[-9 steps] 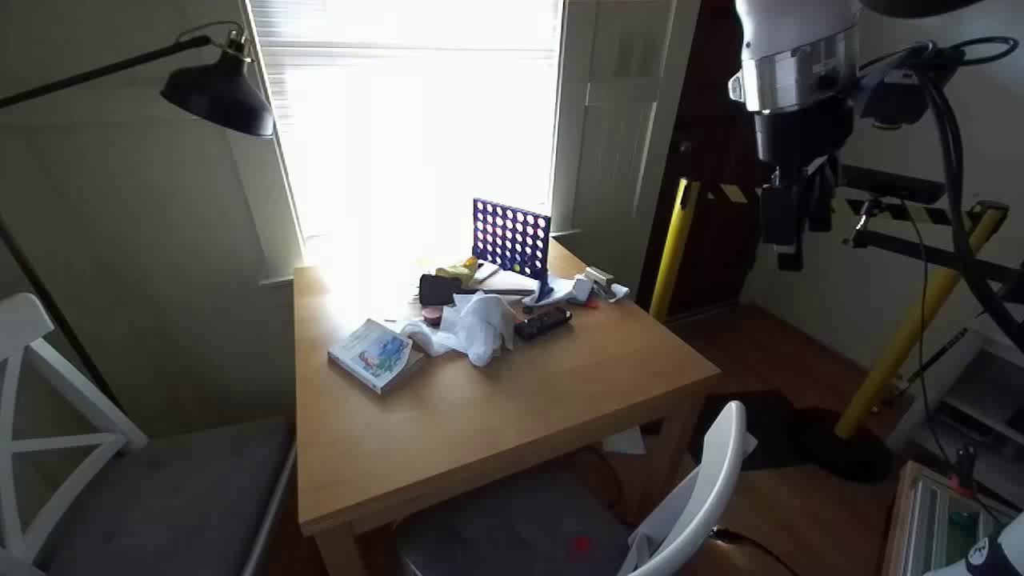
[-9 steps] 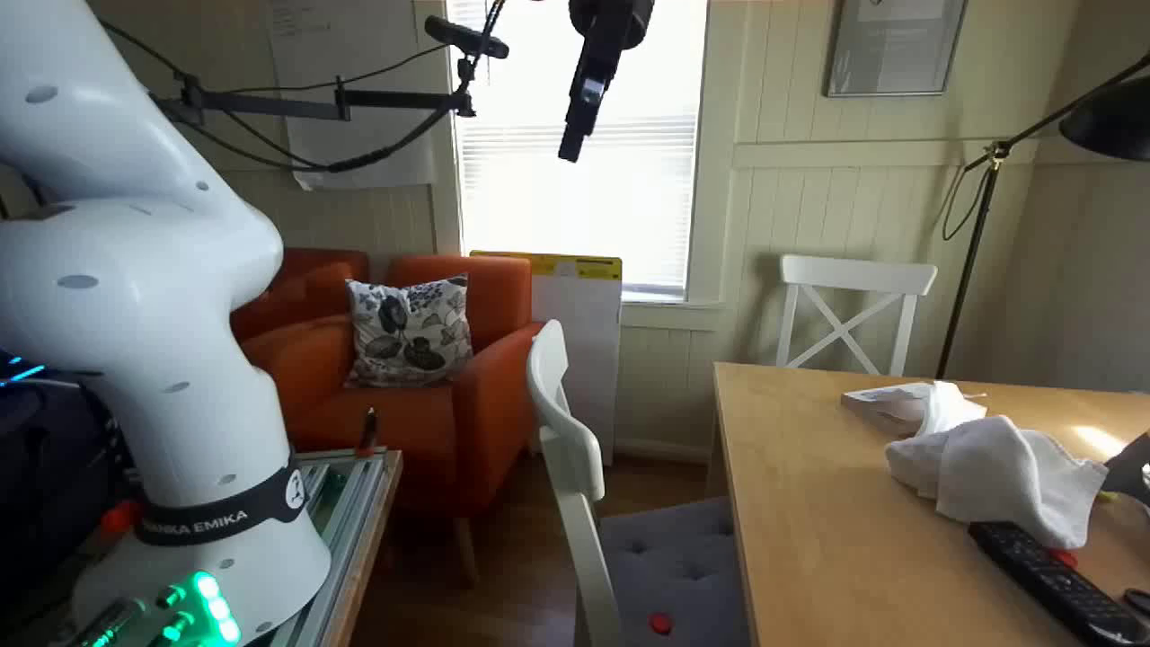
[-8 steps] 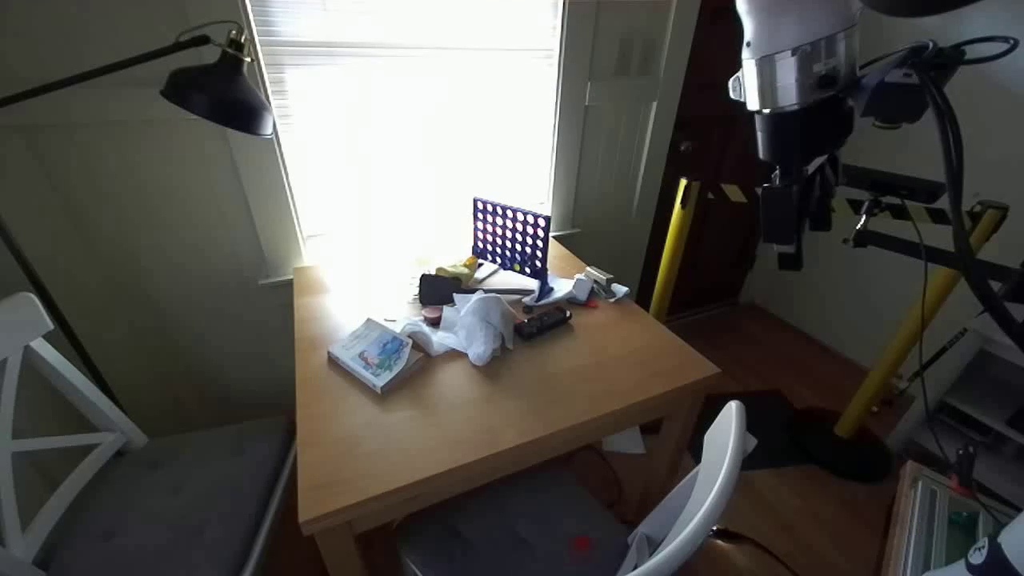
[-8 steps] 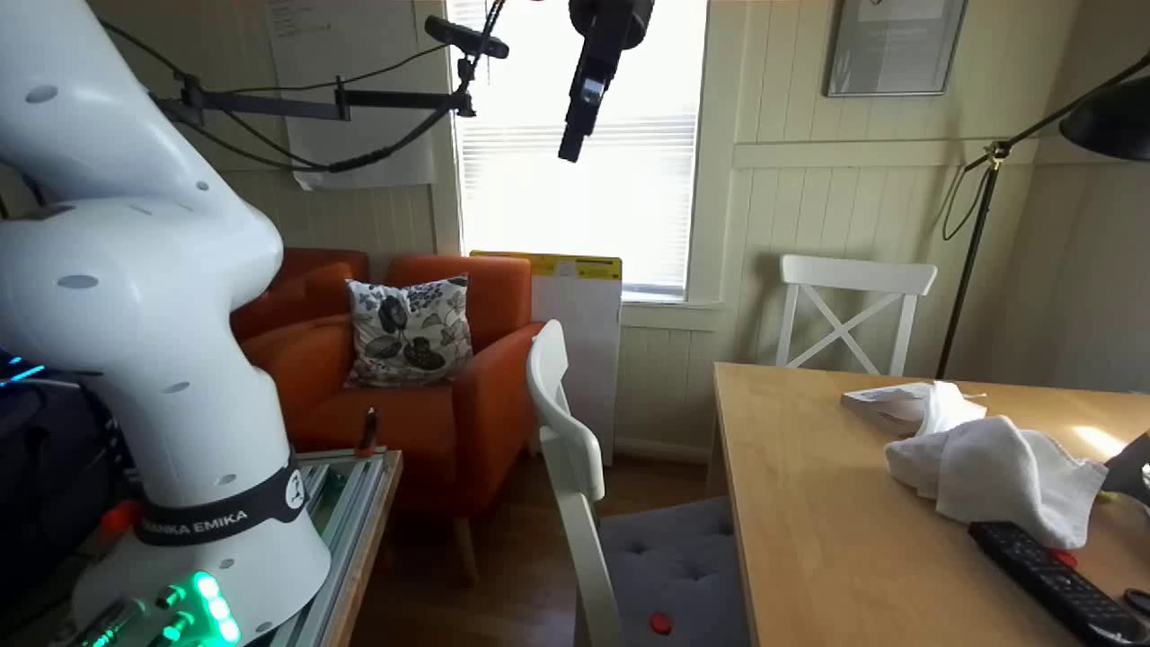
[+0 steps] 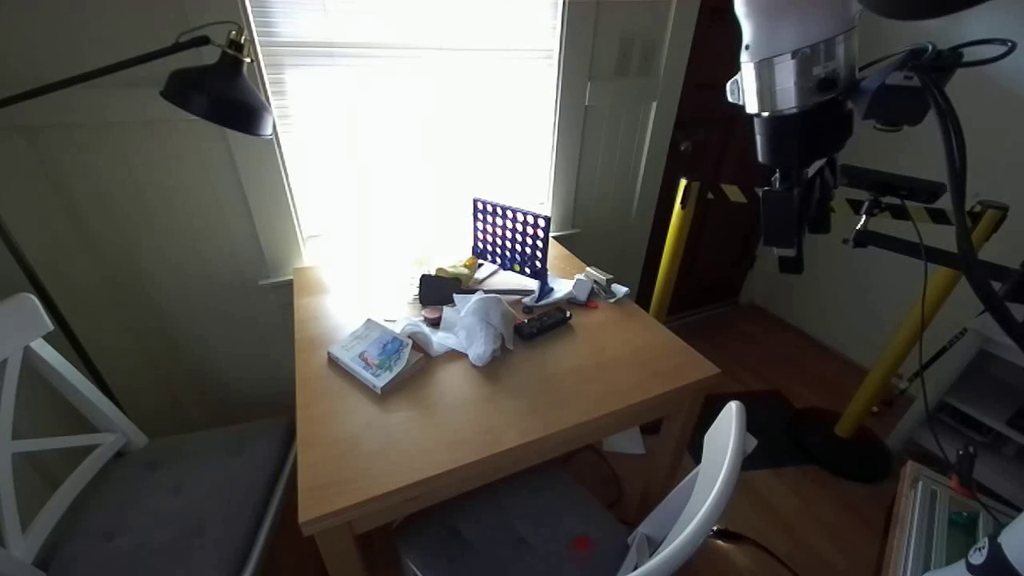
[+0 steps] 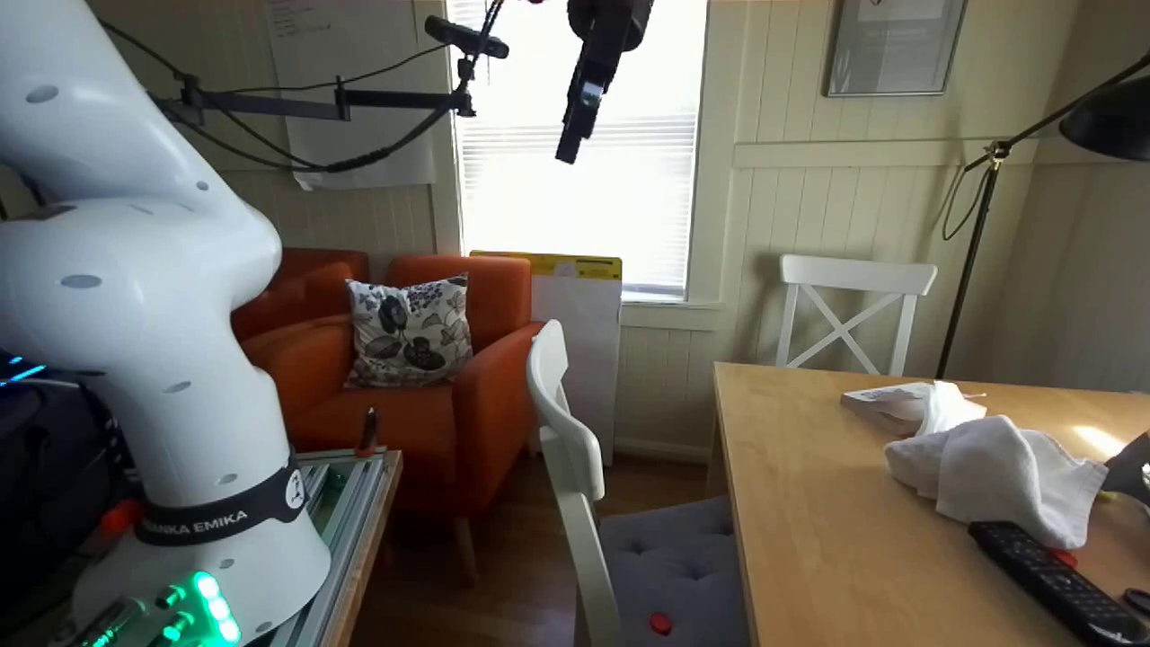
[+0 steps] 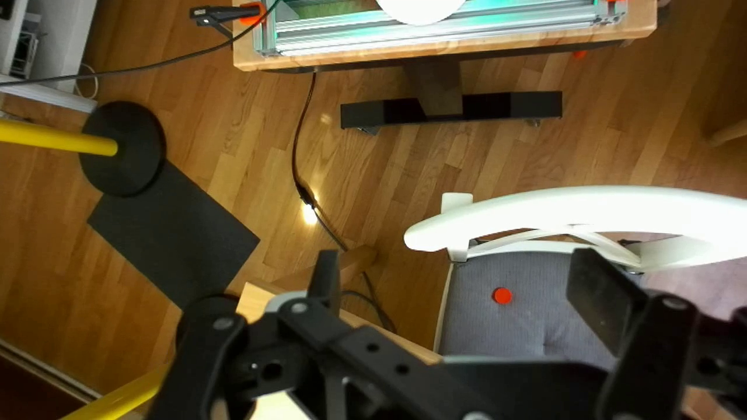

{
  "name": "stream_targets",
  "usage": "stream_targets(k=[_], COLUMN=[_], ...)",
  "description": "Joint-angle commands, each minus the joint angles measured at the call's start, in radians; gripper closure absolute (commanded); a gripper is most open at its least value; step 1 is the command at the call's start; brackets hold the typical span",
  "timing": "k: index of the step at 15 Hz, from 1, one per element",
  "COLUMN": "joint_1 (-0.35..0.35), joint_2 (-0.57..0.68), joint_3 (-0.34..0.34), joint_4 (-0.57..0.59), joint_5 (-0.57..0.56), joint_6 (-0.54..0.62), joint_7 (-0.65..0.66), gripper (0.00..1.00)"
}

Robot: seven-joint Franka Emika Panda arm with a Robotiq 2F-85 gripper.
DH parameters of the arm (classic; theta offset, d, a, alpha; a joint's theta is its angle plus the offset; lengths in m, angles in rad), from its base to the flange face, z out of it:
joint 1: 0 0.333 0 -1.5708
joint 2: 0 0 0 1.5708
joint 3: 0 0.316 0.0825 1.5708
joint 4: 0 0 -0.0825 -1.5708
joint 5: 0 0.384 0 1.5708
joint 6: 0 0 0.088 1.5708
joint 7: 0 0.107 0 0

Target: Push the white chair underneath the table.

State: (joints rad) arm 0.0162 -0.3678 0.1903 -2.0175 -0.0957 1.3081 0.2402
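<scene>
2 fingers [image 7: 607, 297] of your gripper [image 7: 455, 268] stand spread wide in the wrist view. Beyond them you see the white chair [image 7: 560, 214], with 1 red disc [image 7: 502, 296] lying on its gray seat.

In an exterior view, the front of that seat reaches under the near edge of the table [image 5: 512, 416], while the chair's back stands outside it. On the table you have a book [image 5: 372, 354], a white cloth [image 5: 480, 328] and a remote [image 5: 544, 322], with a blue game grid [image 5: 510, 236] upright behind them. A cross-back chair [image 5: 160, 496] stands at left, and your gripper hangs at upper right, well apart from the white chair.

In an exterior view, an orange armchair [image 6: 395, 418] holding a patterned pillow [image 6: 409, 332] stands beyond the white chair. Your robot arm [image 6: 171, 296] rises at left, its gripper pointing down; from there you cannot tell the spread.
</scene>
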Motion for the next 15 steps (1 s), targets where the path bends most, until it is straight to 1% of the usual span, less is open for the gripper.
stream_targets(k=[1,4,8,10,11,12,15], joint_1=[0.076,0.134,0.171,0.179,0.181,0.165,0.168], joint_2=[-0.018,-0.044,-0.044,-0.006,0.015,0.000,0.016], joint_3=[-0.001,-0.001,-0.024,-0.027,-0.030,-0.009,-0.013], joint_4=[-0.078,-0.169,-0.263,-0.290,-0.294,-0.261,-0.288], joint_5=[0.017,0.065,0.208,0.276,0.303,0.241,0.270], joint_6=[0.058,0.150,0.275,0.276,0.248,0.242,0.243], joint_7=[-0.102,-0.176,-0.237,-0.271,-0.297,-0.246,-0.275], gripper=[0.00,0.00,0.00,0.00,0.00,0.00,0.00])
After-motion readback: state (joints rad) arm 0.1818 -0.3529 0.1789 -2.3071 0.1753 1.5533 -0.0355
